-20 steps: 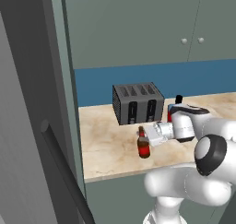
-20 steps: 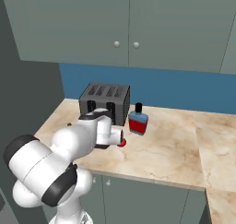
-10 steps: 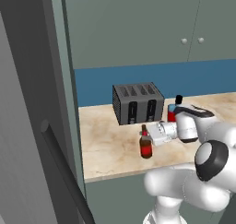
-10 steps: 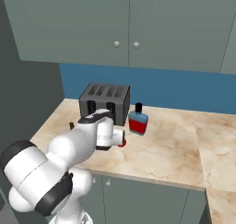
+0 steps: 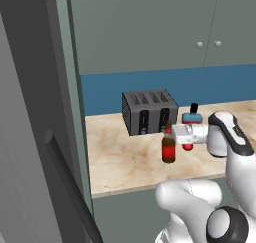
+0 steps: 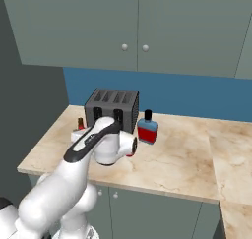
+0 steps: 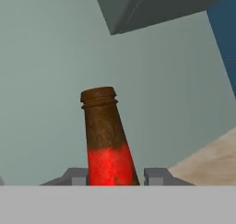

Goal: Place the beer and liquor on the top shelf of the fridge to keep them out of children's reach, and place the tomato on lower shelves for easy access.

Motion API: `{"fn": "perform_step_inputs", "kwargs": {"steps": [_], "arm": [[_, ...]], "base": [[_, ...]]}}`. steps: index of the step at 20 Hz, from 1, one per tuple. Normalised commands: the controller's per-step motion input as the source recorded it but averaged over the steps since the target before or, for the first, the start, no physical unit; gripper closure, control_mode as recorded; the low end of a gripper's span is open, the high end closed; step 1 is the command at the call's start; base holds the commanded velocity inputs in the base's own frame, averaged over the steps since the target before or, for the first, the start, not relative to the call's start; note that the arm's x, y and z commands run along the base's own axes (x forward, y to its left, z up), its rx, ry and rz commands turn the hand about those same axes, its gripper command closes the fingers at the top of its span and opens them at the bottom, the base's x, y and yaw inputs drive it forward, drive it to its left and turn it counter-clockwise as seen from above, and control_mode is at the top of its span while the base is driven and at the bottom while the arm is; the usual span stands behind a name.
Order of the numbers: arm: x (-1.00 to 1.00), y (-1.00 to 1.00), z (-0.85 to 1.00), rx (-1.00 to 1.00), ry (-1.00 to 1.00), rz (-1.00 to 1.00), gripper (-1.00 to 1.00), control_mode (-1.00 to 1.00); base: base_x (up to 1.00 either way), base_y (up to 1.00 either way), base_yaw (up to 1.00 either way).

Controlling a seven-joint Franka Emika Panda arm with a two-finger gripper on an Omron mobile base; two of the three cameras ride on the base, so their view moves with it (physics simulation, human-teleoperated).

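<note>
My gripper [image 5: 170,133] is shut on the neck of the beer [image 5: 168,148], a slim brown bottle with a red label, held upright just above the counter [image 5: 120,152]. In the hand view the beer [image 7: 107,140] rises between my fingertips [image 7: 76,176]. Its neck [image 6: 80,122] peeks out left of my wrist in the right base view. The liquor [image 6: 147,130], blue above and red below with a black cap, stands behind my hand [image 5: 192,118]. A red bit at my wrist may be the tomato [image 6: 131,152]. The fridge [image 5: 35,137] is at left with its door open; the top shelf and lower shelves are out of view.
A dark toaster [image 5: 149,111] stands at the back of the counter, just behind the beer. A blue backsplash [image 6: 197,95] and grey-green wall cupboards [image 6: 138,26] rise behind it. The fridge door's dark handle [image 5: 67,187] juts out close to my left.
My jaws closed on the beer's neck. The bottle has since moved a little to the right and up off the counter with my hand.
</note>
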Motion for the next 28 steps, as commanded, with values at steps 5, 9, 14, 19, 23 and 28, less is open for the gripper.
{"fn": "perform_step_inputs", "kwargs": {"steps": [5, 9, 14, 19, 23, 28], "arm": [[-0.42, -0.05, 0.84, 0.00, 0.11, -0.45, 1.00, -1.00], [-0.47, 0.01, 0.73, -0.07, 0.02, -0.32, 1.00, -1.00], [-0.52, 0.07, 0.71, -0.24, 0.03, -0.16, 1.00, -1.00], [-0.49, 0.00, 0.69, -0.28, 0.15, -0.11, 1.00, -1.00], [-0.44, 0.06, 0.33, -0.30, 0.18, -0.12, 1.00, -1.00], [-0.34, 0.06, 0.21, -0.21, 0.10, -0.16, 1.00, -1.00]], "base": [[0.00, 0.00, 0.00], [0.00, 0.00, 0.00], [0.00, 0.00, 0.00], [0.00, 0.00, 0.00], [0.00, 0.00, 0.00], [0.00, 0.00, 0.00]]}}
